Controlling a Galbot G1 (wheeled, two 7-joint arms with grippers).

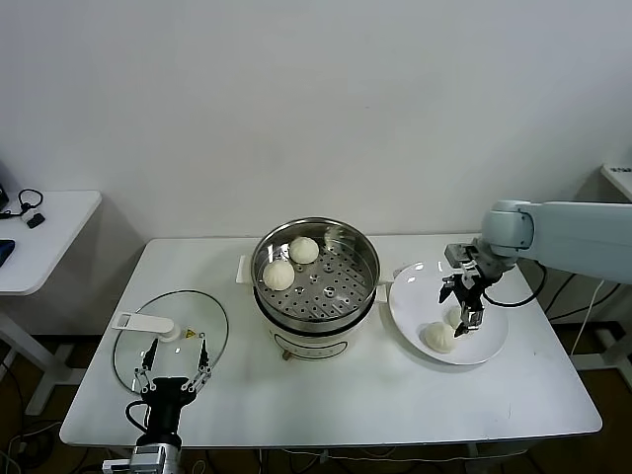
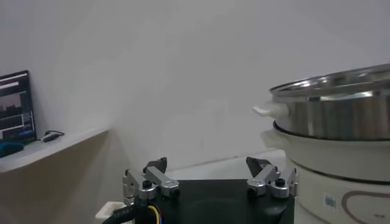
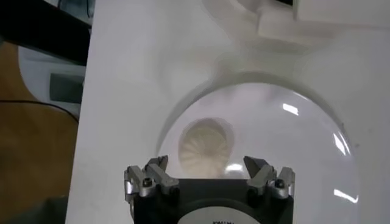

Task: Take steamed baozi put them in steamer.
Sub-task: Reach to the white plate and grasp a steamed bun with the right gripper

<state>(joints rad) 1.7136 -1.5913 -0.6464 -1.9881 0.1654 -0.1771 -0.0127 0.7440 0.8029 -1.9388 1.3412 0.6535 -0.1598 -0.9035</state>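
Now right gripper [image 1: 467, 305] hangs spread over a baozi [image 1: 454, 317] on the plate [image 1: 410, 306], right of the steamer [image 1: 316, 267]. Left gripper [image 1: 175, 365] idles spread, left of steamer.

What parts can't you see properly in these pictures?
- Head view: one bun on the plate is mostly hidden behind the open right claw; the other bun shows fully.
- Right wrist view: only one bun appears, its near side covered by the claw's body.
- Left wrist view: the steamer is cut off by the edge, so the buns inside are hidden by its wall.
- Head view: the left claw covers part of the glass lid.
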